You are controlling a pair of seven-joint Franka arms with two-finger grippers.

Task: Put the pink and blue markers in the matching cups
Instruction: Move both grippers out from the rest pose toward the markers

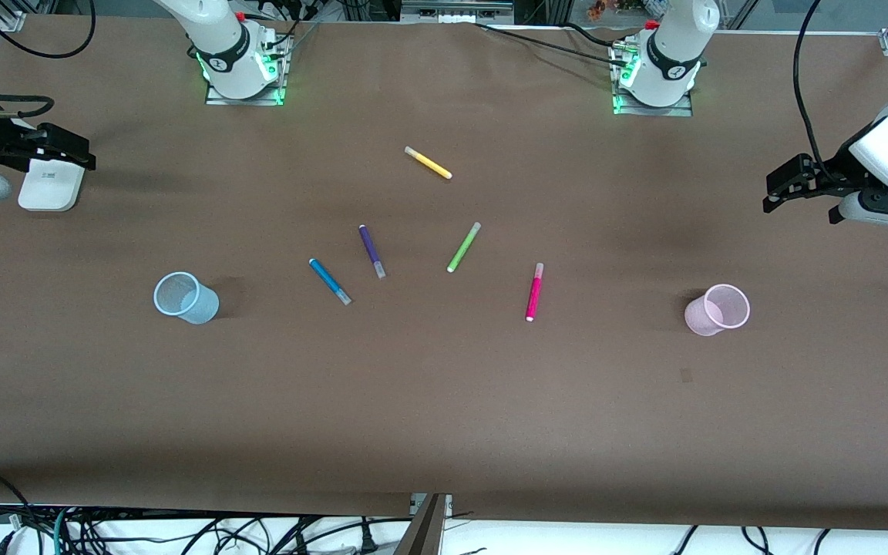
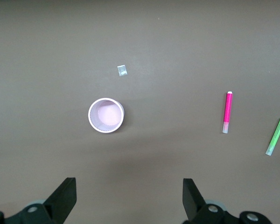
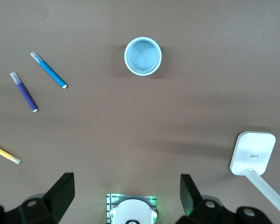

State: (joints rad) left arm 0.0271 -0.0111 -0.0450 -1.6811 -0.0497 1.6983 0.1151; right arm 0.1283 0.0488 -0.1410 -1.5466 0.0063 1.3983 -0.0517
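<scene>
The pink marker (image 1: 534, 291) lies flat mid-table and also shows in the left wrist view (image 2: 227, 112). The blue marker (image 1: 329, 280) lies flat toward the right arm's end and shows in the right wrist view (image 3: 49, 70). The pale pink cup (image 1: 716, 310) stands upright and empty toward the left arm's end (image 2: 106, 115). The pale blue cup (image 1: 186, 297) stands upright and empty toward the right arm's end (image 3: 143, 56). My left gripper (image 1: 774, 193) (image 2: 129, 196) is open and empty, high over the table near the pink cup. My right gripper (image 1: 82, 154) (image 3: 126, 193) is open and empty, high up.
A purple marker (image 1: 371, 250) lies beside the blue one. A green marker (image 1: 463, 247) lies between purple and pink. A yellow marker (image 1: 428, 163) lies farther from the camera. A white pad on a stalk (image 1: 47, 183) sits at the right arm's end. A small scrap (image 1: 685, 375) lies near the pink cup.
</scene>
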